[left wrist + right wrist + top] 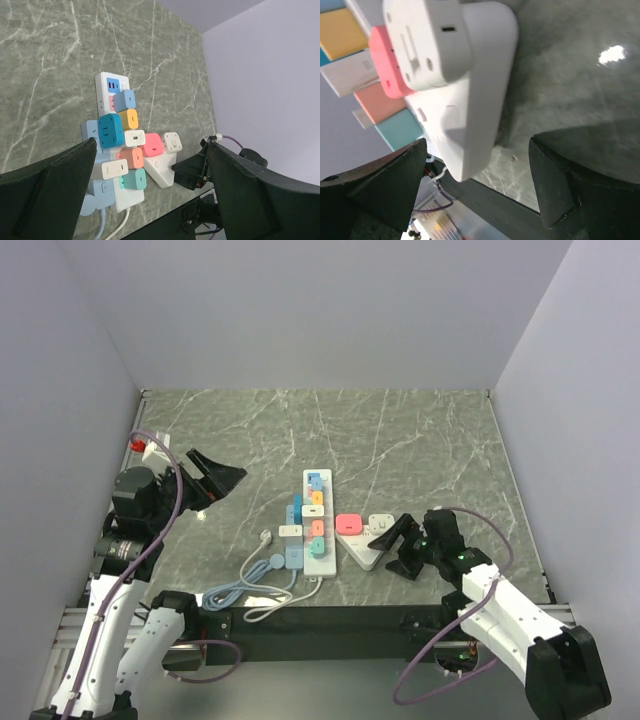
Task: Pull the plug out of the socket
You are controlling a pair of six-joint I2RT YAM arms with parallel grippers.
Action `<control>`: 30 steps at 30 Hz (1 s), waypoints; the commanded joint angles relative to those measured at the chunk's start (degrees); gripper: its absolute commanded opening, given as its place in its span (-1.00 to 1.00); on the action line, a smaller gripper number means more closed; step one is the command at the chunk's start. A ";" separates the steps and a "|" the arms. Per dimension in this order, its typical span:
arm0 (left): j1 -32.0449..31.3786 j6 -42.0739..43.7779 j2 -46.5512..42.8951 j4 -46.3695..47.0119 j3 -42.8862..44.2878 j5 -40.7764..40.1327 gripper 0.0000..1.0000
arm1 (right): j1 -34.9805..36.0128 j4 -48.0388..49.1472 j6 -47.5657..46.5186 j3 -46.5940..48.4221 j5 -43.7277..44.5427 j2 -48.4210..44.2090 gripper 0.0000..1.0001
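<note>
Both sets of jaws stand wide open and hold nothing. The left jaws hang raised over the left side of the grey-green marbled desk [400,440] on our left arm [120,540], well apart from everything lying on it.

The right jaws sit low over the desk at the end of our right arm [500,615]. Their dark fingers [575,180] stand on either side of one end of a short white wedge-shaped socket block [362,552]. In the right wrist view that end lies between the fingers, and we see neither finger pressing on it. A pink square plug [348,524] and a white square plug [380,522] sit side by side on top of this block.

The long white rectangular power strip [325,563] lies flat near the middle of the desk, just to the left of the short block. It runs away from our bases towards the back wall. A crowd of coloured plugs [317,528] fills it: blue, orange, white, salmon and teal ones, with more hanging off its left edge. A thin white cord [265,612] leaves its near end and loops along the front edge, beside a pale blue cable [232,590] that ends in a round pale blue plug [277,561].
</note>
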 commanded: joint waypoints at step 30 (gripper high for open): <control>-5.13 6.50 10.68 0.36 5.00 10.87 0.99 | 1.93 -10.56 -3.22 11.84 12.16 -7.04 -1.00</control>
